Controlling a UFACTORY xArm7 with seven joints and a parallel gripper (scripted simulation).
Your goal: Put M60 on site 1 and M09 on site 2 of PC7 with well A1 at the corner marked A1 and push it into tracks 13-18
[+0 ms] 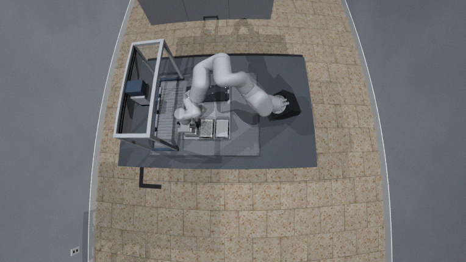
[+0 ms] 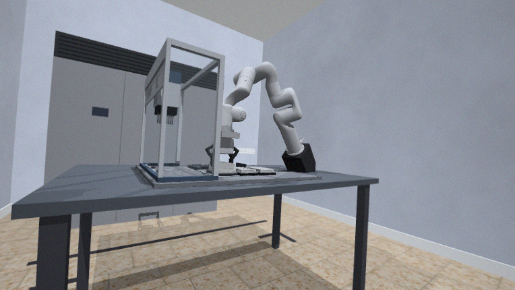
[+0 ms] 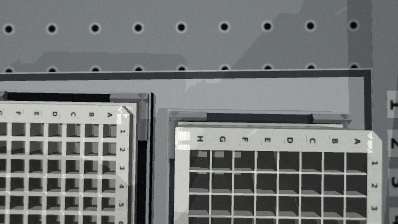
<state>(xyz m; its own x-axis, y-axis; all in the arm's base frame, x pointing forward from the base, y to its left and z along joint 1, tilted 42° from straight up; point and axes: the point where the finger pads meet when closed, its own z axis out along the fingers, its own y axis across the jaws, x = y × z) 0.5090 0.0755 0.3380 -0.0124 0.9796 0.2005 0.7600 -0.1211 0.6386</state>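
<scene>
Here in the wrist view I read letters H to A along the deep-well block M09 point(image 3: 275, 175), lower right, beside M06 point(image 3: 65, 160). My gripper point(image 2: 222, 154) pinches M09, at its nest.

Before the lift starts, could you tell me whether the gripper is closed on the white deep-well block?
Shut on it: the gripper straddles the white deep-well block in the end nest, fingers wide against its sides.
</scene>
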